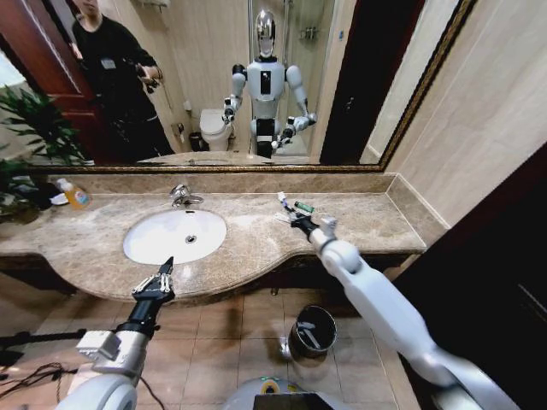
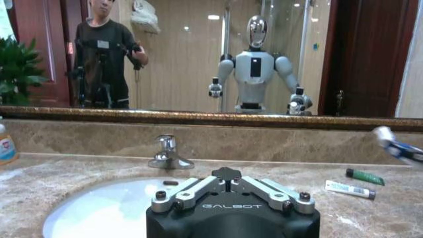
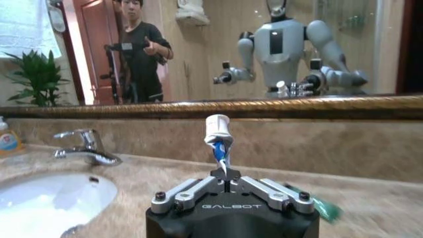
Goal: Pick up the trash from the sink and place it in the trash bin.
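Nearest you, low in the head view, the left gripper (image 1: 164, 275) hangs over the front edge of the beige-brown marble counter (image 1: 256, 248), just in front of the white oval ceramic sink (image 1: 175, 236); its fingers are shut with nothing between them. Take that sink as your landmark. An orange soap bottle (image 1: 75, 195) stands at its far left corner, and the chrome faucet (image 1: 182, 196) sits behind the basin. You can see no litter lying in the bowl itself.

To the right of the sink the right gripper (image 1: 298, 219) reaches over the counter, its fingers pressed together on a small white-and-blue tube (image 3: 219, 141). In the right wrist view that tube stands upright out of the fingertips, cap end up, its long axis in line with the fingers. Two more pieces lie flat on the marble beyond it, farther right of the sink: a tiny dark green tube (image 2: 364, 176) and a small white tube with a dark cap (image 2: 349, 189), side by side, near each other but apart.

The small round black trash bin with a shiny rim (image 1: 311, 330) stands on the tiled floor, below the counter's front edge and right of the sink. It lies toward you and down from the right gripper, under that arm. The right arm is clearly the nearer one, so the carry seems to be a pull back off the counter, then a drop.
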Available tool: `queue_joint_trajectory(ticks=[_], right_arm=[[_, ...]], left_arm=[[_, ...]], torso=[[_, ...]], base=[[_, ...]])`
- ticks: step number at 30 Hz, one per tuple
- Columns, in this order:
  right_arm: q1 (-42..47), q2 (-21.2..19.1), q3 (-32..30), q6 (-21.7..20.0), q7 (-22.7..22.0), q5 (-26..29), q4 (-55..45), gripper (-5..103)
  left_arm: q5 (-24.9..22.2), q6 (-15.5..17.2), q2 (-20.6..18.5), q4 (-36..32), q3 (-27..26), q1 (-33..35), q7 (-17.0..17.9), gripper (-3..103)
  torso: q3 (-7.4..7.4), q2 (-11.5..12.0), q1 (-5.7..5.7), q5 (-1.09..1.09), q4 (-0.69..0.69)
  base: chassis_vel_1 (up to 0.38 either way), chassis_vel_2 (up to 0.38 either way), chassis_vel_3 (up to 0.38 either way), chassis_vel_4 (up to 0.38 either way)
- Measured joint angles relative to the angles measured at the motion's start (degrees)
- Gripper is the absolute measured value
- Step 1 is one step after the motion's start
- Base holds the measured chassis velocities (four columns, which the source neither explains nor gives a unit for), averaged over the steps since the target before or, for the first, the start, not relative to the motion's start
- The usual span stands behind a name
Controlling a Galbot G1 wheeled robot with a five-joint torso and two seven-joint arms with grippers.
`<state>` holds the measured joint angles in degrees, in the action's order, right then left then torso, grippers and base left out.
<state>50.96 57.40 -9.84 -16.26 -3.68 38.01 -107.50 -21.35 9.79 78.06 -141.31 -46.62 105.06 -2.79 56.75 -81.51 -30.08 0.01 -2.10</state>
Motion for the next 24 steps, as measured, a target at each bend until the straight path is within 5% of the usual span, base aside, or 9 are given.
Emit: queue_joint_trajectory(ticks=[11,14,24], right_arm=[[18.8,-2.0,-13.0,2.3,0.9,-2.1,-8.8,0],[29.1,0.4,-20.1,5.0,3.8,-4.4,-9.5,0],[40.3,5.5,-23.4,11.3,7.3,-9.4,-6.7,0]], left_arm=[[0.0,0.0,0.0,0.0,0.0,0.0,0.0,0],[0.0,0.0,0.0,0.0,0.0,0.0,0.0,0],[0.0,0.0,0.0,0.0,0.0,0.0,0.0,0]], torso=[[0.00,0.0,0.00,0.00,-0.01],[0.00,0.0,0.01,0.02,0.01],[0.00,0.0,0.01,-0.01,0.00]], base=[[0.000,0.000,0.000,0.000],[0.000,0.000,0.000,0.000],[0.000,0.000,0.000,0.000]])
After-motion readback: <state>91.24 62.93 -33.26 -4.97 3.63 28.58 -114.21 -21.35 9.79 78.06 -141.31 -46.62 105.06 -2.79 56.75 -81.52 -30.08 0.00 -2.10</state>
